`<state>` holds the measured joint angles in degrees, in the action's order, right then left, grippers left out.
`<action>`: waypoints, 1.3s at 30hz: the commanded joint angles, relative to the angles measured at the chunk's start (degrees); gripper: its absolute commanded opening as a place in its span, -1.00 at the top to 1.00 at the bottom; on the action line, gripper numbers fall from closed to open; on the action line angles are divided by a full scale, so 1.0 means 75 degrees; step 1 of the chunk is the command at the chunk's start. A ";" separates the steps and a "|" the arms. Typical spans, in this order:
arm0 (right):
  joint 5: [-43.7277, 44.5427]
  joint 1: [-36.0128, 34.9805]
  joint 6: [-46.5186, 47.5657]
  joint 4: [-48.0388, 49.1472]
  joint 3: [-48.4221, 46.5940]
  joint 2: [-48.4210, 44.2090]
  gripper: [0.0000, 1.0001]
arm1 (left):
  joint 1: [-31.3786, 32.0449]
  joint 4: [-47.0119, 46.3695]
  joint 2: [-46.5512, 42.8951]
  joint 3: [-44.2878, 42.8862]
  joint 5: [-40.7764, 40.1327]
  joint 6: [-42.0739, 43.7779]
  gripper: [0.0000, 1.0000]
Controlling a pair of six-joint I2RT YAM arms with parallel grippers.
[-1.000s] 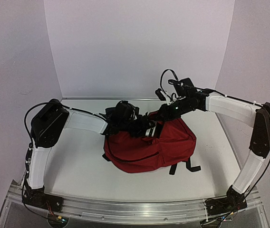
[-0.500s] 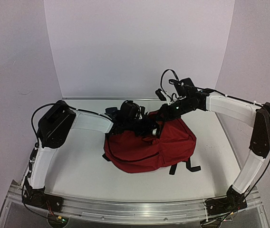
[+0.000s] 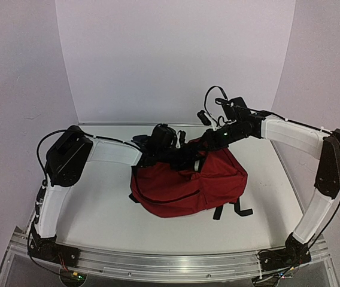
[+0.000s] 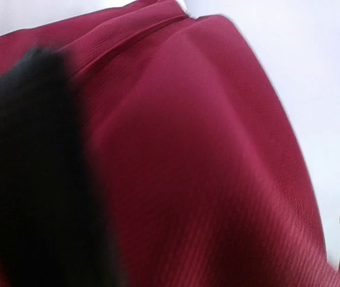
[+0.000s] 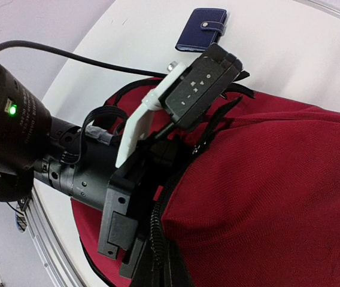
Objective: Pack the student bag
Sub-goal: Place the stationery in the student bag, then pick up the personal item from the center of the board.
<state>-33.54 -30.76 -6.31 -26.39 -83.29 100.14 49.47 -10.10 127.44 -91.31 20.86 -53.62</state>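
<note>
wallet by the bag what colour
Navy blue; the wallet shows best in the right wrist view.

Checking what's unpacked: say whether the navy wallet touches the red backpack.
Apart. Right wrist view shows bare white table between small navy snap wallet and dark red fabric backpack.

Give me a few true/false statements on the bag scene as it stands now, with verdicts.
1. The student bag lies on the table between the two arms. True.
2. The navy wallet is packed inside the bag. False: it lies on the table, outside the bag.
3. The left arm and the right arm both reach to the bag's far edge. True.
4. The bag's black straps stick out at its far side. False: they show at its near right corner, toward the right arm's base.
</note>
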 commanded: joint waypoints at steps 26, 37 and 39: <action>0.0012 0.0221 0.0047 0.0214 -0.0059 0.0017 1.00 | -0.2575 0.6678 -0.2051 -0.1284 -0.3738 0.1960 -0.99; -0.0029 0.0221 0.0012 0.0214 -0.0042 0.0108 1.00 | -0.2660 0.7602 0.0997 -0.4453 -0.3831 0.2614 -0.99; -0.0063 0.0216 -0.0001 0.0214 -0.0062 0.0126 1.00 | -0.2658 0.7610 0.1292 -0.4741 -0.3812 0.2622 -0.99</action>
<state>-33.28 -29.52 -6.09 -26.59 -83.22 100.40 29.50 44.15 134.38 -120.28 -7.32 -35.68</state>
